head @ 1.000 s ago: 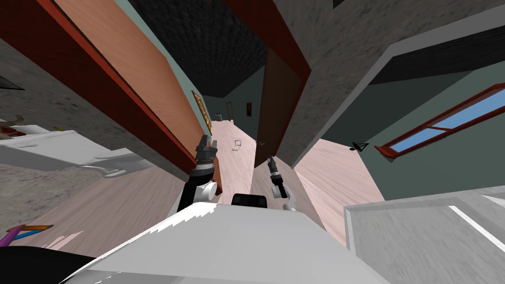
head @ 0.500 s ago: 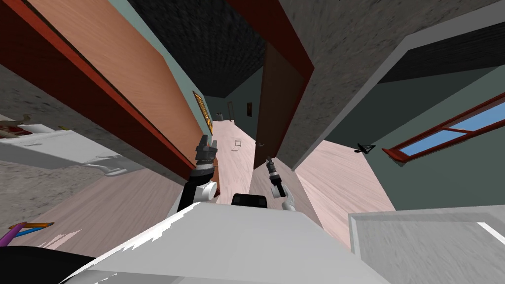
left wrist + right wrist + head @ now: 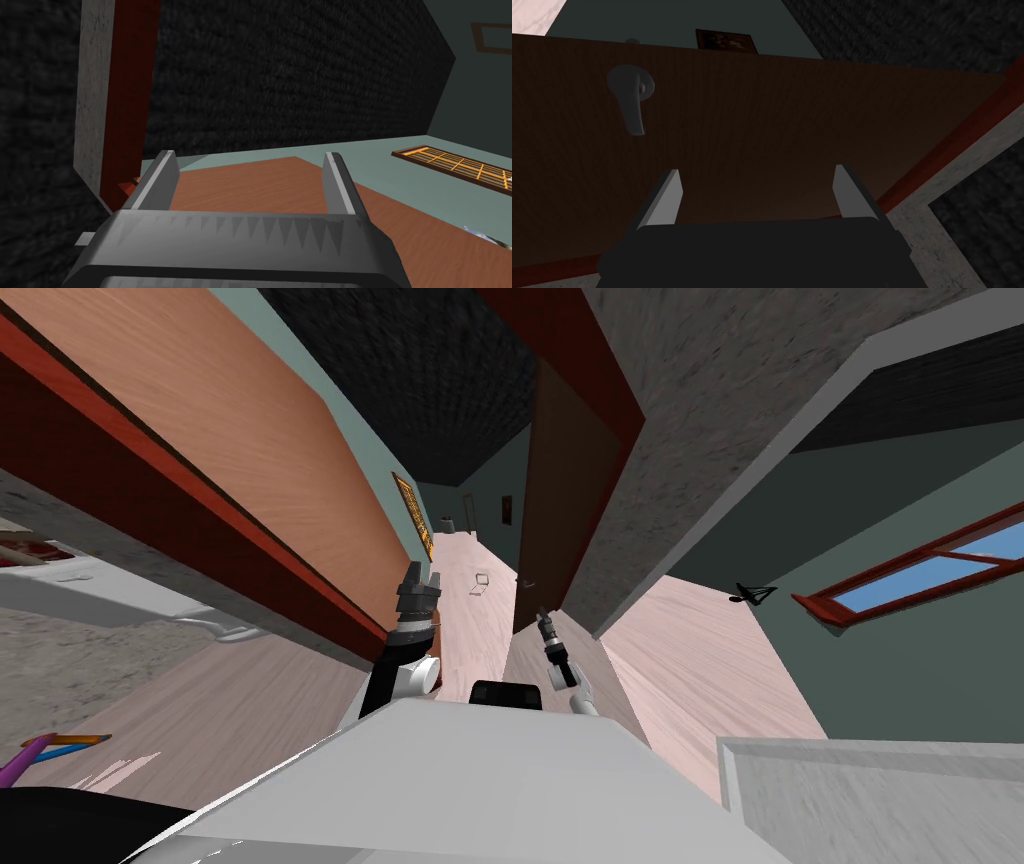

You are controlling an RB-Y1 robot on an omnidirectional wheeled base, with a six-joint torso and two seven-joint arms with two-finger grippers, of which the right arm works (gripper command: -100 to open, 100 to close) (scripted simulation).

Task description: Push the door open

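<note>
Head view: over the last second the whole picture has slid, because I have rolled forward toward the doorway. The flat, faintly grained dark brown door [image 3: 560, 508] on my right now looms larger, while the left arm keeps its pose and the right has shifted slightly inward. It stands ajar in a dark red frame [image 3: 600, 368] set into rough speckled grey wall [image 3: 680, 438], and a pale plank floor [image 3: 470, 623] runs past it. The right claw [image 3: 543, 615] reaches toward its lower part. The left claw [image 3: 418, 578] rises beside an orange-brown wood-grain panel [image 3: 250, 438]. I judge contact is near and the push not yet made.

Left wrist view: the left claw [image 3: 250, 154] is released, its blades apart and empty over that panel.

Right wrist view: the right claw [image 3: 755, 170] is also released. Its blades aim at the door's matte face, apart from the curved grey lever handle [image 3: 631, 102]. I cannot tell whether they touch the door.
</note>
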